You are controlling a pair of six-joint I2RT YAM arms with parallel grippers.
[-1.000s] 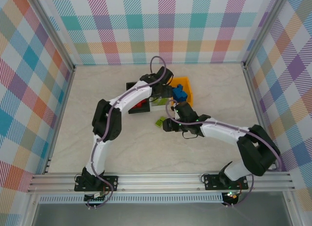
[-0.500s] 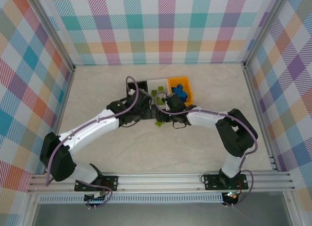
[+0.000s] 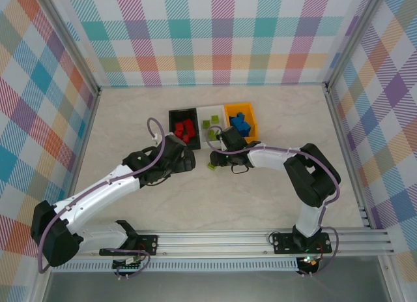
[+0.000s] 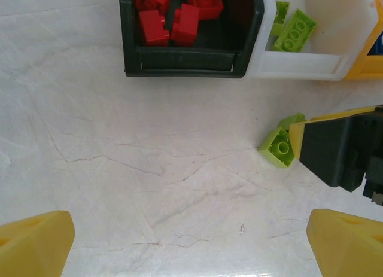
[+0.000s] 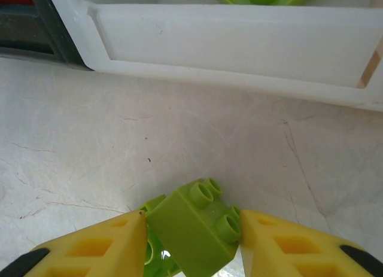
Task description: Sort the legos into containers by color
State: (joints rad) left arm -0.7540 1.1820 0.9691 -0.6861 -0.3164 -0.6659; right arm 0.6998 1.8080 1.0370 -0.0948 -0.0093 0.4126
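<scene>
Left claw (image 3: 184, 160) drawn back — lime brick (image 5: 192, 224) pinched in right claw (image 5: 192, 236)

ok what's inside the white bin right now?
Two lime green bricks show in the white bin from the left wrist view. That view cuts off its far part, and the right wrist sees mostly its near wall, so more could be hidden.

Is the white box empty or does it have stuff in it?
Not empty: the white bin holds lime green bricks, seen from the left wrist.
</scene>
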